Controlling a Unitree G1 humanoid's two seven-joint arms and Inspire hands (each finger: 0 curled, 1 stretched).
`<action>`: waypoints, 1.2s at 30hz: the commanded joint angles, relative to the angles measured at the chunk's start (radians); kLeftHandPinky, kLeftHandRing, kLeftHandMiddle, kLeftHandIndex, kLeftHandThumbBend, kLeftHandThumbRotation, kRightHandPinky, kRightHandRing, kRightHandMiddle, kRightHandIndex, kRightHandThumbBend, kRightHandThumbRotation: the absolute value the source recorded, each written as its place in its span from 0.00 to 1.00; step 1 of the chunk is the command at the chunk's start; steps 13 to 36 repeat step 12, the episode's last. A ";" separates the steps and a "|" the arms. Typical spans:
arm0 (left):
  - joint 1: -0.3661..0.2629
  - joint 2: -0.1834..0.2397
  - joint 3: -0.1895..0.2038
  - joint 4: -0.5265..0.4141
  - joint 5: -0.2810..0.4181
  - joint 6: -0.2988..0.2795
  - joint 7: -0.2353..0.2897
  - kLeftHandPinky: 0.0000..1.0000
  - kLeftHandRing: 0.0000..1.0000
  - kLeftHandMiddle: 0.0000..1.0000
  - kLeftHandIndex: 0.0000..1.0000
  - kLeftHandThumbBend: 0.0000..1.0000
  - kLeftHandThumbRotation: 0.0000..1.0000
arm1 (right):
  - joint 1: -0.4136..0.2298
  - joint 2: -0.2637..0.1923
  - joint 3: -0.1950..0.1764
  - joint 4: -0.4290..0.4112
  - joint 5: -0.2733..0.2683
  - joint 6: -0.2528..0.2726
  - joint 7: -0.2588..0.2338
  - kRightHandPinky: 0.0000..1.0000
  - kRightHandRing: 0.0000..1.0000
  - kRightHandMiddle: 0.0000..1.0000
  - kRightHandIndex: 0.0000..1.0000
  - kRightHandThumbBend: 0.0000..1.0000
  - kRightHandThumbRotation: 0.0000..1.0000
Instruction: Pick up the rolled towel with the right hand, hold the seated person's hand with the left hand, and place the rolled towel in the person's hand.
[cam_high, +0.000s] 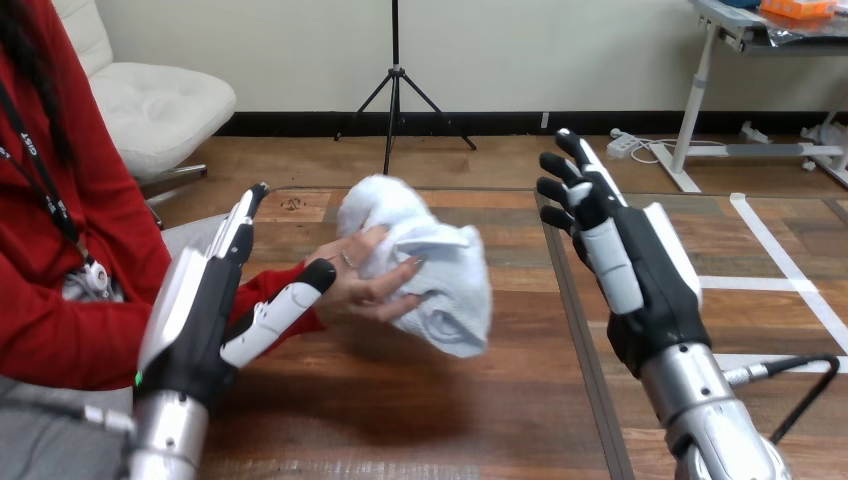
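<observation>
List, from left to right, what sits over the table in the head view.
left hand → the person's hand → rolled towel → right hand

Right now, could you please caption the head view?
Person's hand grips white rolled towel; robot's left hand beside it, right hand open, empty.

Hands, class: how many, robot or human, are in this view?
3. The robot's left hand at lower left; its right hand raised at right, empty; the person's hand in the middle, holding the towel. Another may be hidden.
</observation>
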 joint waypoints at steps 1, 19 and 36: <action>-0.007 -0.042 0.027 -0.031 -0.042 -0.097 0.044 0.99 0.97 0.97 0.95 0.96 1.00 | 0.008 0.028 -0.021 -0.089 0.043 0.013 -0.010 0.93 0.94 0.95 0.99 1.00 1.00; 0.080 -0.111 0.033 -0.068 -0.139 -0.185 0.035 0.89 0.94 0.95 0.93 0.96 1.00 | 0.082 0.049 -0.024 -0.158 0.079 -0.001 -0.006 0.99 0.97 0.96 1.00 1.00 1.00; 0.080 -0.111 0.033 -0.068 -0.139 -0.185 0.035 0.89 0.94 0.95 0.93 0.96 1.00 | 0.082 0.049 -0.024 -0.158 0.079 -0.001 -0.006 0.99 0.97 0.96 1.00 1.00 1.00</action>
